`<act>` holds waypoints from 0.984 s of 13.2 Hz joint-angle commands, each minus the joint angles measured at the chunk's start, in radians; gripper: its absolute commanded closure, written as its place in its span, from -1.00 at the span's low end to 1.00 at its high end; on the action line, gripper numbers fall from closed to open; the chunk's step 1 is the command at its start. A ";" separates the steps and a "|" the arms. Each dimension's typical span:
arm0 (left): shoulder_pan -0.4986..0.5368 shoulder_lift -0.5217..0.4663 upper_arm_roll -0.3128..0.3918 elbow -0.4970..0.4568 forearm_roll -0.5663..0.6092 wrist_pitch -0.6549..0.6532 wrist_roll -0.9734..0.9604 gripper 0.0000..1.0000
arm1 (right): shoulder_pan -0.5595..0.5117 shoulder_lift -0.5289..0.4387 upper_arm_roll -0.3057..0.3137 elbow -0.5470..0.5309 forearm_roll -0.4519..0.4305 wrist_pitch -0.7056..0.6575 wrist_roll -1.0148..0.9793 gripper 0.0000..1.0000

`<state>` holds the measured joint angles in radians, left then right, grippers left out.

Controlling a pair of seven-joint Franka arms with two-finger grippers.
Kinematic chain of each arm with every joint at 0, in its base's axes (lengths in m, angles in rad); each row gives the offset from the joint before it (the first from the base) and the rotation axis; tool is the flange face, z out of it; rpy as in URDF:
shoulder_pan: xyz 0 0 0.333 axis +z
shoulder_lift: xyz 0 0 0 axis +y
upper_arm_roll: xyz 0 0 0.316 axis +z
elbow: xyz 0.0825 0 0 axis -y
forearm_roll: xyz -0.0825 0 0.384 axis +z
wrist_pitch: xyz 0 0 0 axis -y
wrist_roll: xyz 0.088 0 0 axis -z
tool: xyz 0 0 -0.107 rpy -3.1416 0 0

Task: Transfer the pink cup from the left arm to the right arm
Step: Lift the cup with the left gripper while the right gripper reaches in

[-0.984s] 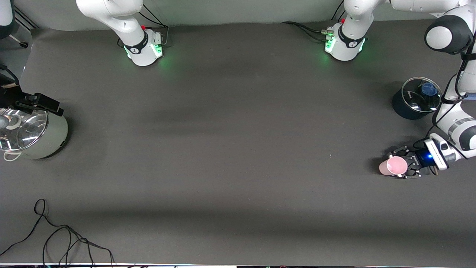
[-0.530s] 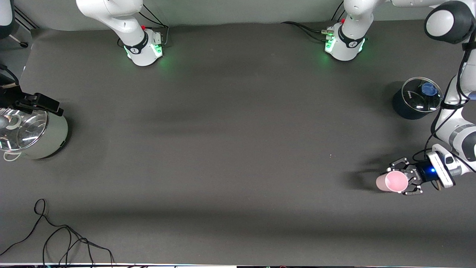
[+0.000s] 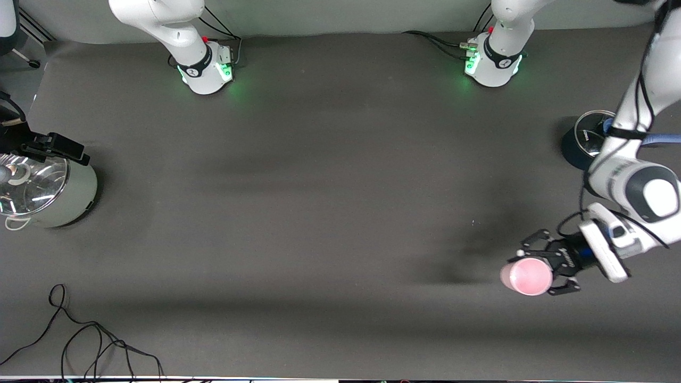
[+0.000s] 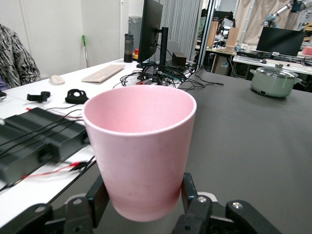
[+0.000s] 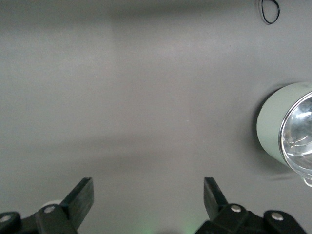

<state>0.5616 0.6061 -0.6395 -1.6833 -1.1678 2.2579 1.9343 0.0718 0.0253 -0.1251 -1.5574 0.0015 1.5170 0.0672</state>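
Note:
The pink cup (image 3: 525, 276) is upright between the claw fingers of my left gripper (image 3: 540, 270), which is shut on its lower body and holds it in the air over the table at the left arm's end. In the left wrist view the cup (image 4: 141, 146) fills the middle, with a black finger (image 4: 97, 197) pressed on each side of its base. My right gripper (image 5: 148, 187) is open and empty, high over bare table. It shows at the left edge of the front view.
A dark pot with a glass lid (image 3: 577, 146) stands under the left arm's forearm. A pale green pot with a glass lid (image 3: 53, 194) stands at the right arm's end. A loose black cable (image 3: 80, 340) lies near the front edge.
My left gripper has lifted the pink cup off the table and carried it toward the front camera and a little toward the table's middle. The right arm has not visibly moved.

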 commanded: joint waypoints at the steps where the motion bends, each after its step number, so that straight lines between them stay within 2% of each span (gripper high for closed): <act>1: 0.011 -0.156 -0.121 -0.157 -0.091 0.173 -0.078 0.26 | -0.001 -0.001 -0.001 0.010 -0.014 -0.029 -0.003 -0.99; 4: 0.017 -0.236 -0.349 -0.258 -0.168 0.440 -0.162 0.26 | 0.003 0.004 0.001 0.016 -0.017 -0.037 -0.003 -0.99; 6: 0.006 -0.230 -0.510 -0.262 -0.269 0.640 -0.161 0.26 | 0.008 0.011 0.001 0.023 -0.020 -0.037 -0.016 -0.99; 7: -0.020 -0.224 -0.566 -0.256 -0.286 0.719 -0.163 0.26 | 0.002 0.011 0.001 0.023 -0.012 -0.034 -0.017 -0.99; 10: -0.187 -0.223 -0.583 -0.243 -0.351 0.876 -0.163 0.26 | 0.003 0.021 0.001 0.025 0.030 -0.034 0.003 -0.99; 11: -0.225 -0.224 -0.586 -0.242 -0.354 0.911 -0.164 0.26 | -0.004 0.022 -0.001 0.023 0.082 -0.035 0.028 -0.99; 13: -0.299 -0.229 -0.601 -0.214 -0.403 0.962 -0.164 0.26 | -0.001 0.024 -0.001 0.025 0.194 -0.034 0.225 -0.99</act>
<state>0.3184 0.4044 -1.2421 -1.9228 -1.5221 3.1797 1.7832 0.0698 0.0363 -0.1255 -1.5568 0.1162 1.4939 0.1525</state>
